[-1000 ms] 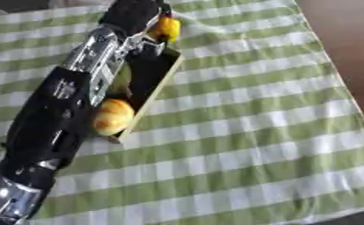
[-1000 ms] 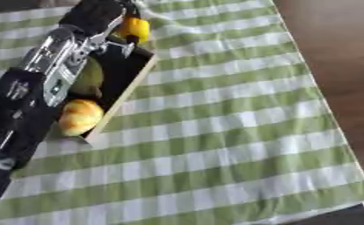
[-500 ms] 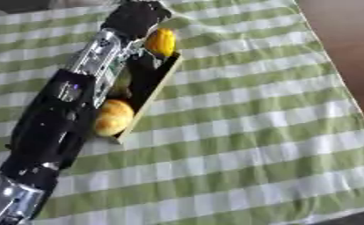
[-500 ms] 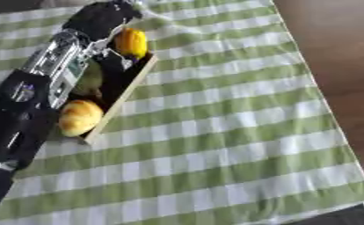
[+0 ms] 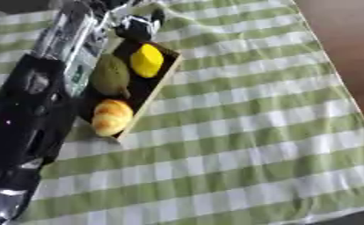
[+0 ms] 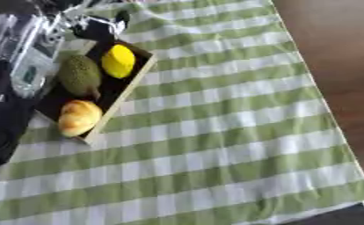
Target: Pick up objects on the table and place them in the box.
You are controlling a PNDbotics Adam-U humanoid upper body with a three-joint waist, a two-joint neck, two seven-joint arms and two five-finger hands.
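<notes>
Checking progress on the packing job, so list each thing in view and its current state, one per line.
box: on the cloth, holding three items.
yellow fruit: lying in the box's far end.
green fruit: lying in the box's middle.
bread roll: lying in the box's near end.
left hand: just beyond the box's far end, holding nothing.
checked tablecloth: spread flat.

Cloth (image 5: 239, 132): green-and-white check. Box (image 5: 163, 79): dark inside, pale tan rim. In it: yellow fruit (image 5: 147, 60), dull olive-green bumpy fruit (image 5: 110, 75), golden-orange bread roll (image 5: 112, 117). Left hand (image 5: 139, 26): black. Arm (image 5: 39, 92): black with silver parts. Surface (image 5: 343, 35): reddish-brown beside cloth.
</notes>
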